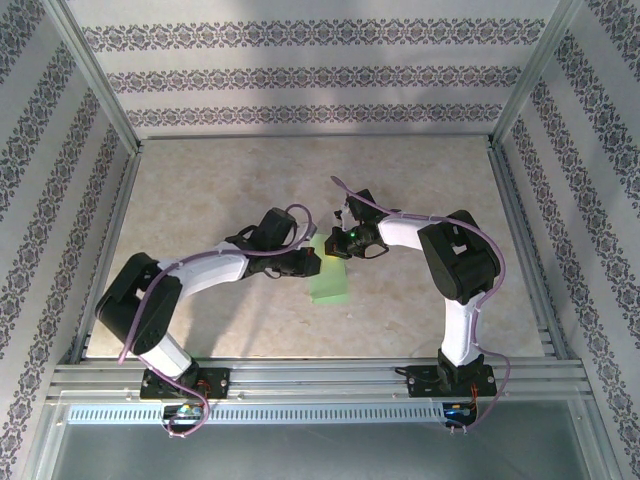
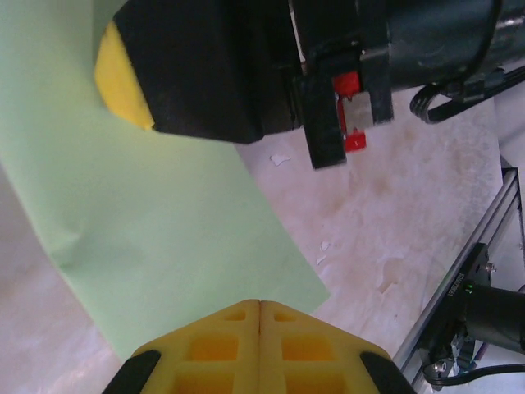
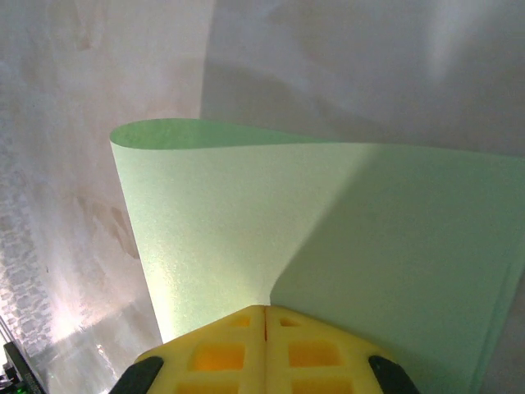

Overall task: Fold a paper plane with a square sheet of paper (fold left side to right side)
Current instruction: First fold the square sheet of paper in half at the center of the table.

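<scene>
The beige table [image 1: 200,200] bears the square sheet of paper [image 1: 330,288], partly lifted.

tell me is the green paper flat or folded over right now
Curled over, mid-fold, not creased flat: the square sheet of paper arches in a rounded loop, pressed down by the shut right gripper.

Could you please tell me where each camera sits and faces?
Top external: above and behind the bases, facing down at the table; both arms show.
Left wrist: on the left arm, facing past the shut left gripper at the square sheet of paper and right gripper.
Right wrist: past its own shut fingers at the curled paper.
All three share the paper.
</scene>
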